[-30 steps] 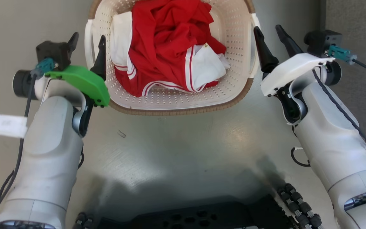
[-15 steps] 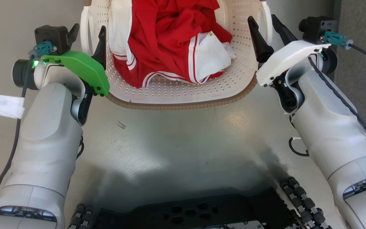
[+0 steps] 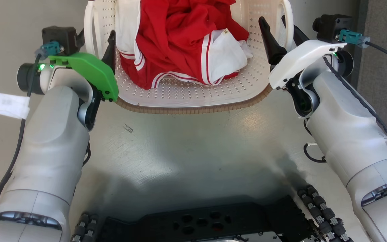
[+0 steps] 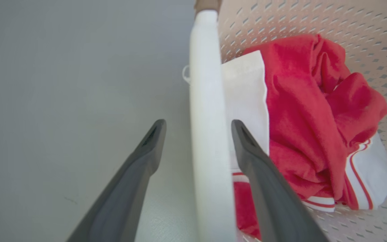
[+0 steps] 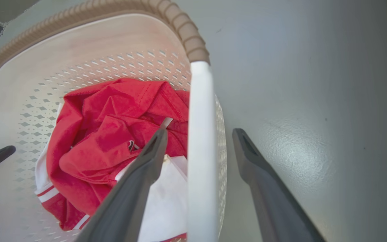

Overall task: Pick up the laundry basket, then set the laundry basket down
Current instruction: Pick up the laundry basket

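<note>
Fingers [image 4: 136, 174] of the left gripper [image 4: 198, 124]: spread, released, one each side of the basket's white left handle [image 4: 208, 134]. Daylight shows on both sides of the handle in the left wrist view, so nothing is grasped yet.

Laundry basket [image 3: 193, 109]: on the floor [image 3: 193, 151], top centre of the head view, upper part cut off by the frame edge. Red and white clothes [image 3: 180, 40] are heaped inside.

Right gripper [image 5: 200, 132]: fingers also apart and released, now straddling the right handle [image 5: 198, 151]. The inner finger lies over the clothes, the outer one over bare floor.

Change over the last second: the right fingers stood just outside the basket's wall, and they have since moved down so the handle sits between them. The head camera shifted too; the basket itself looks unmoved on the floor.

Judgement: approach finished on both sides. Next is to clench both pairs on the handles, then lift evenly, since an uneven lift could tip the load.
</note>
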You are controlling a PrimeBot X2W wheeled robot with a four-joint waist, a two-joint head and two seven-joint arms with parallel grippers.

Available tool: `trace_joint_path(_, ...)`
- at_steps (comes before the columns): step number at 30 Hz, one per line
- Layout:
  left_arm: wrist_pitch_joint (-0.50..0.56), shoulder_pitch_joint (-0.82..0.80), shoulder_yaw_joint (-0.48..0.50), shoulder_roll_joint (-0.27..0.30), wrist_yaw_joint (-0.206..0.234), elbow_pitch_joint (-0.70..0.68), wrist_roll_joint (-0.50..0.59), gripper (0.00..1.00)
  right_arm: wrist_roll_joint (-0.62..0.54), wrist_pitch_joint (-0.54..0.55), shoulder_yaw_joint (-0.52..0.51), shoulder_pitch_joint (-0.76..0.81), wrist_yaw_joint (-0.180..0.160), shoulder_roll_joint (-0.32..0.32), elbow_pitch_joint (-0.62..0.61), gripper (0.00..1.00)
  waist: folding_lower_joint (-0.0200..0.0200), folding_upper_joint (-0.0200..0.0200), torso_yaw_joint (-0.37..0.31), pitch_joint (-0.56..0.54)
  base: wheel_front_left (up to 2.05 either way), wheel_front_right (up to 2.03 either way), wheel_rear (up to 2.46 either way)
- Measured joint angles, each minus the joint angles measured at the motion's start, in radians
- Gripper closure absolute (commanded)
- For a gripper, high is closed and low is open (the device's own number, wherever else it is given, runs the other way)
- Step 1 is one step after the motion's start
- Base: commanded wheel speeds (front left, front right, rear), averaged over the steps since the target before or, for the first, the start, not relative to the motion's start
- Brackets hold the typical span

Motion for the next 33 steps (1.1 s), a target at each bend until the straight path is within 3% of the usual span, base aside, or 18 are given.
trace_joint_path(5, -0.002, -0.016, -0.012, -0.002, 0.0, 0.011, -0.008, 0.0, 0.018, 0.0, 0.018, -0.012, 0.0, 0.0, 0.009, 0.0, 0.0, 0.0, -0.002, 0.004, 0.0, 0.0, 0.0)
trace_joint_path(6, -0.002, -0.016, -0.017, -0.002, 0.0, 0.016, -0.009, 0.0, 0.023, 0.0, 0.023, -0.012, 0.0, 0.0, 0.012, 0.04, 0.0, 0.0, -0.002, 0.004, 0.0, 0.0, 0.0)
trace_joint_path(8, -0.002, -0.016, -0.027, -0.003, 0.0, 0.029, -0.011, 0.0, 0.025, 0.0, 0.031, -0.012, 0.0, 0.0, 0.017, 0.36, -0.0001, 0.0, -0.003, 0.005, 0.0, 0.0, 0.0)
trace_joint_path(9, -0.002, -0.016, -0.03, -0.003, 0.0, 0.032, -0.015, 0.05, 0.03, 0.0, 0.036, -0.013, 0.0, 0.0, 0.019, 0.53, 0.0, 0.0, -0.003, 0.005, 0.0, 0.0, 0.0)
trace_joint_path(10, -0.002, -0.016, -0.032, -0.003, 0.0, 0.034, -0.018, 0.15, 0.035, 0.0, 0.04, -0.014, 0.0, 0.0, 0.021, 0.64, 0.0, 0.0, -0.003, 0.005, 0.0, 0.0, 0.0)
trace_joint_path(12, -0.002, -0.017, -0.035, -0.003, 0.0, 0.039, -0.025, 0.54, 0.046, 0.0, 0.047, -0.016, 0.0, -0.001, 0.029, 1.0, 0.0, 0.0, -0.003, 0.005, 0.0, 0.0, 0.0)
trace_joint_path(13, -0.002, -0.018, -0.037, -0.003, 0.0, 0.043, -0.027, 1.0, 0.053, 0.0, 0.05, -0.016, -0.002, -0.002, 0.032, 1.0, 0.0, 0.0, -0.003, 0.004, 0.0, 0.0, 0.0)
trace_joint_path(33, -0.035, -0.037, -0.087, -0.014, -0.005, 0.098, -0.085, 1.0, 0.095, 0.0, 0.117, -0.03, -0.002, 0.001, 0.073, 1.0, 0.0, 0.0, -0.006, -0.049, 0.0, 0.0, 0.0)
